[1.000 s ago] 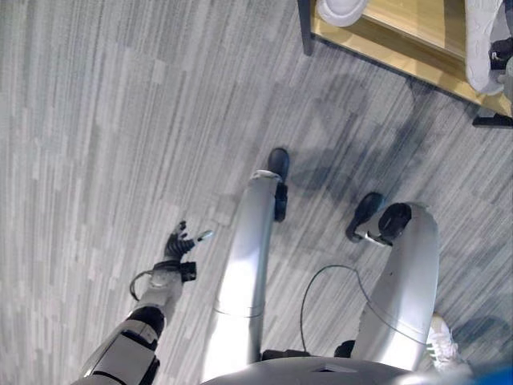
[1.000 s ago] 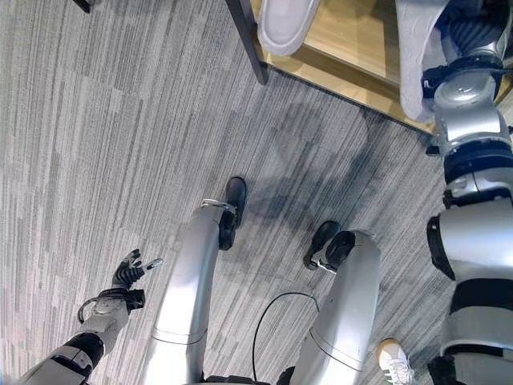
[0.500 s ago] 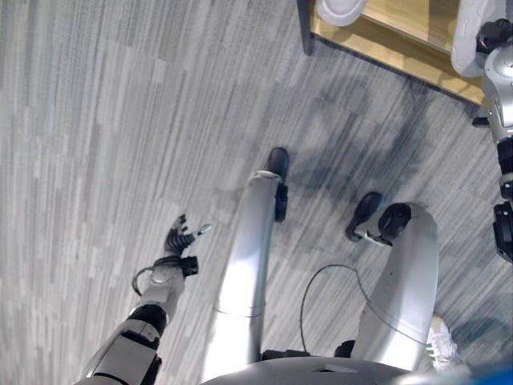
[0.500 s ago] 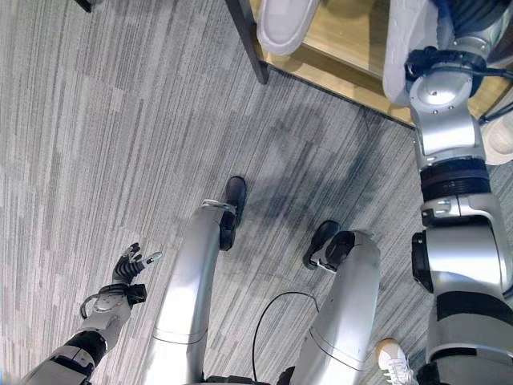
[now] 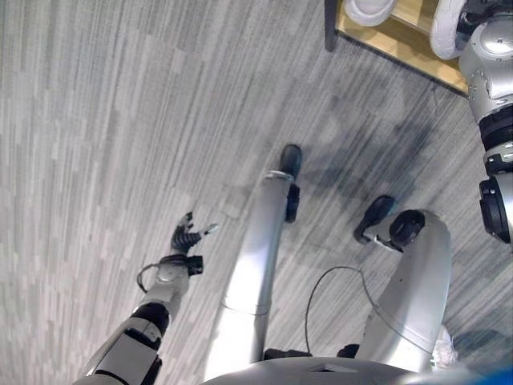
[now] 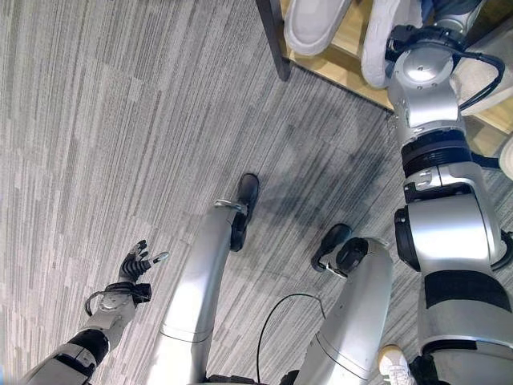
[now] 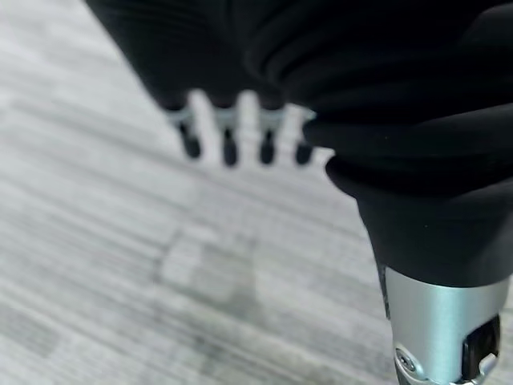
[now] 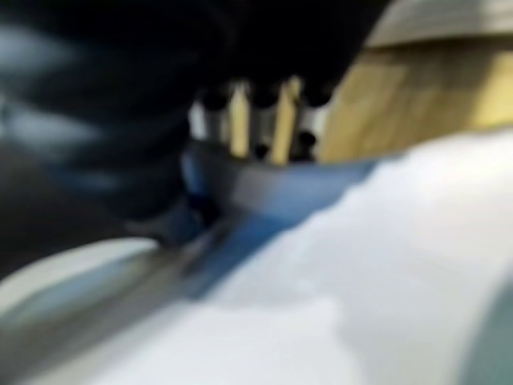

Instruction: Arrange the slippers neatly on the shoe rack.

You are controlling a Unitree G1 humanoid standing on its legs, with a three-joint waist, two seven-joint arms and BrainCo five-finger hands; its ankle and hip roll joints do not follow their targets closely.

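A white slipper (image 6: 313, 24) lies on the wooden shoe rack (image 6: 346, 56) at the top of the view, just right of its dark post (image 6: 272, 40). Right beside it is a second white slipper (image 6: 375, 48) with a blue strap (image 8: 264, 180). My right hand (image 8: 256, 108) is shut on that strap, fingers curled over it, with the wooden shelf behind. The right arm reaches up over this slipper. My left hand (image 6: 136, 263) hangs open above the carpet at the lower left, holding nothing.
Grey striped carpet (image 6: 120, 120) covers the floor in front of the rack. A pale slipper (image 6: 482, 80) lies to the right of my right arm, and another (image 6: 506, 156) shows at the right edge. A white sneaker (image 6: 393, 362) stands at the bottom right.
The camera has shifted. My right arm has carried the held slipper leftwards, closer to the slipper by the rack's post. The left hand has stayed open over the carpet.
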